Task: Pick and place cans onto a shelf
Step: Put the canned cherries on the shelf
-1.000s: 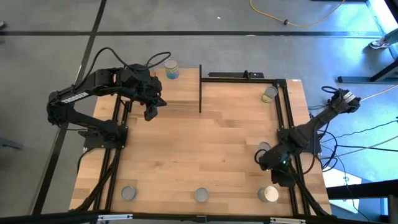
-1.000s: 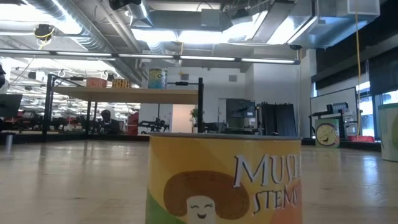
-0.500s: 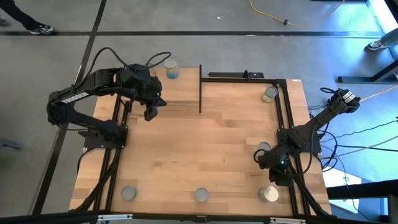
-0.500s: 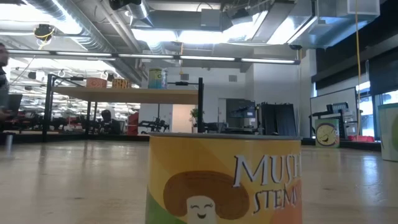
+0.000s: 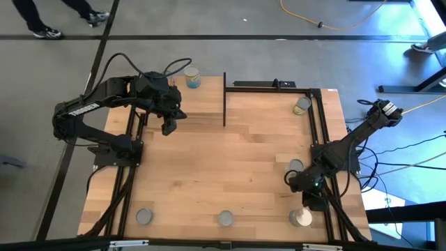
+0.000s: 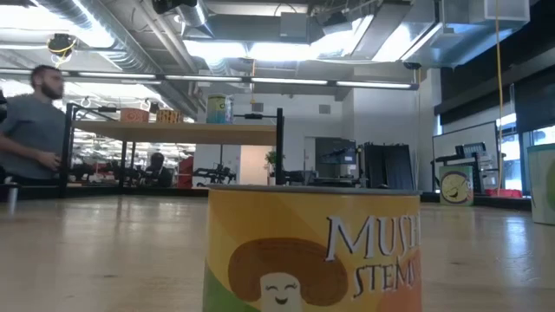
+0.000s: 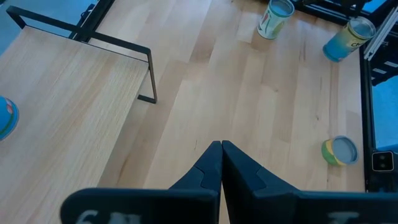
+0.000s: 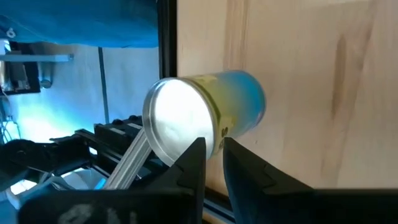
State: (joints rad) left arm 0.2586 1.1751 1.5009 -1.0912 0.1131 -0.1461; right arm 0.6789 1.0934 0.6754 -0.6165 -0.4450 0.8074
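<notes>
The right end effector (image 5: 295,179), lower right, hovers just beside a grey-topped can (image 5: 295,166), fingers narrowly parted, pinching nothing. The left end effector (image 5: 168,127) is pressed together. The near can (image 6: 314,249) reads "MUSH… STEM".

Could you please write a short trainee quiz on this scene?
1. True or false: the left tool is shut and holds nothing.
2. The upright can at the table's far end stands on: A the shelf; B the floor; C another can.
3. Fill in: the blue-and-yellow can just ahead of the right tool lies on its ____.
Key: 1 true; 2 A; 3 side.
</notes>
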